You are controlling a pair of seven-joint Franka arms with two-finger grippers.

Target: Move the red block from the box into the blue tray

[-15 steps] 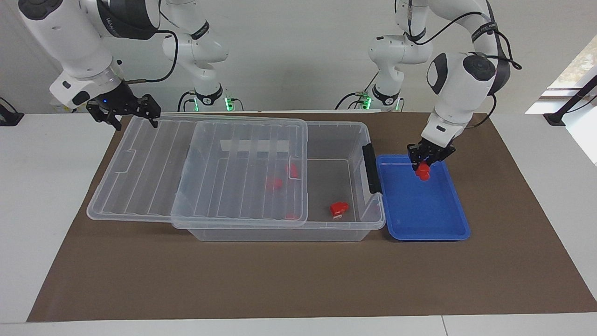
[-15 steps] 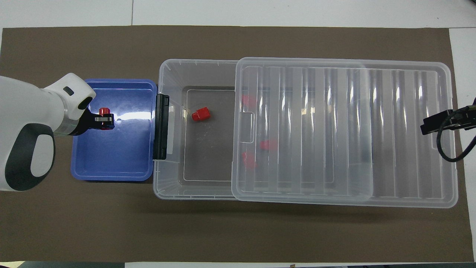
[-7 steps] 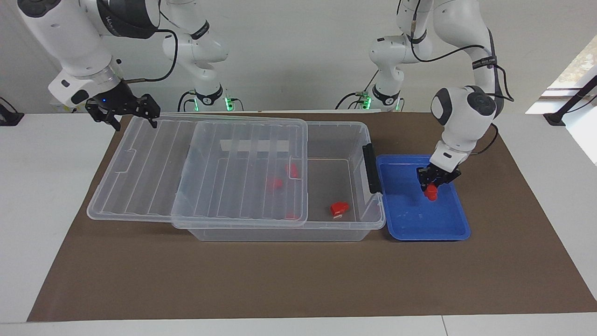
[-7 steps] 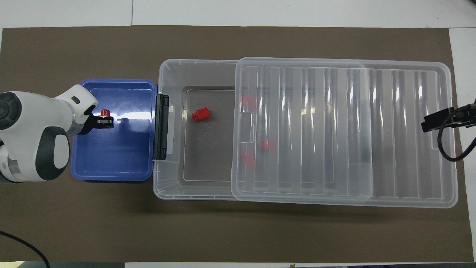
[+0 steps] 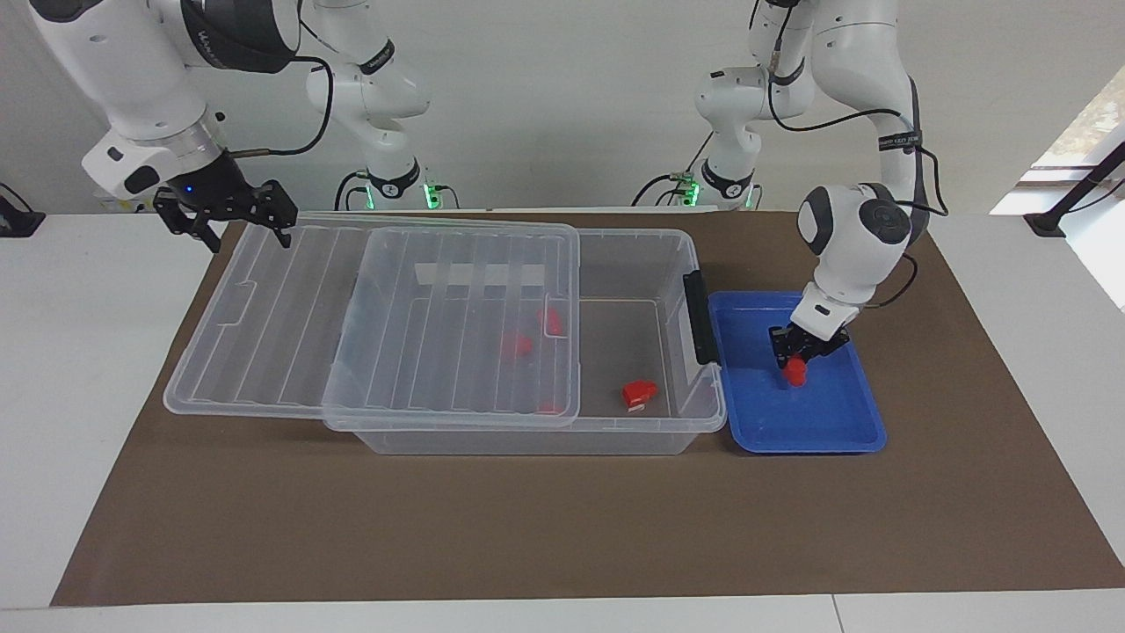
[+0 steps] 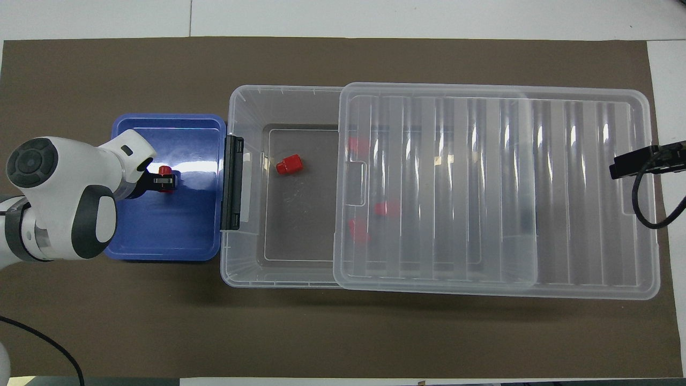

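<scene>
Two grippers show in the facing view: the left gripper (image 5: 798,356) at right of frame is low in the shallow bright-blue plastic tray (image 5: 835,431), its jaws around the small red plastic block (image 5: 795,373); whether they still pinch it I cannot tell. The right gripper (image 5: 235,227), upper left, hangs wide open and empty over the ribbed transparent lid (image 5: 290,308) of the large clear plastic box (image 5: 615,435). Overhead, the block (image 6: 165,171) sits mid-tray at left of frame.

Two white Franka arms with rounded glossy shells and dark grey joint caps stand on bases lit by small green lamps. Black cables loop along the upper links, and black bands with white lettering ring the forearms. Each ends in a black two-finger gripper; a blue light glows by the right gripper (image 5: 224,218).
</scene>
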